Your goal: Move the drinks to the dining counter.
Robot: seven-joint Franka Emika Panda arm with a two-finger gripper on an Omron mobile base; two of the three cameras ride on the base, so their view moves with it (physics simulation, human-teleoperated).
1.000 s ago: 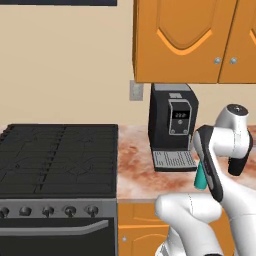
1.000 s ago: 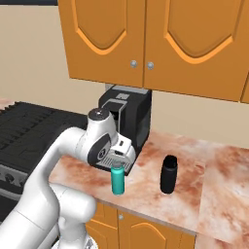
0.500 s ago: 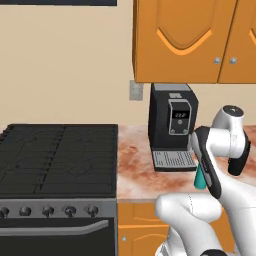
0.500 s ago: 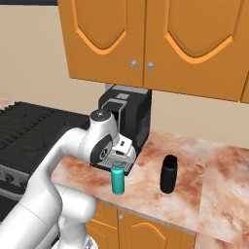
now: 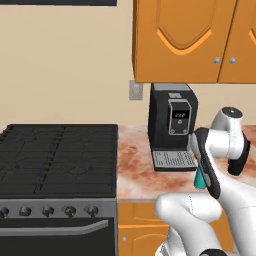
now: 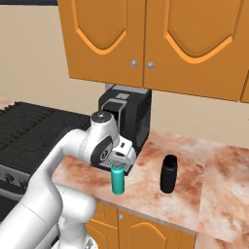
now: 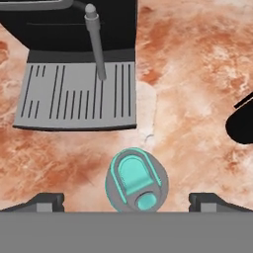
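The marbled worktop [image 6: 214,170] carries the black coffee machine [image 6: 127,121], the black flask [image 6: 168,174] well right of it, and the teal bottle [image 7: 135,181] upright before the drip tray; the gripper [image 7: 126,201] hangs directly above the bottle, fingers spread wide either side, seemingly lined up for a top-down grasp.
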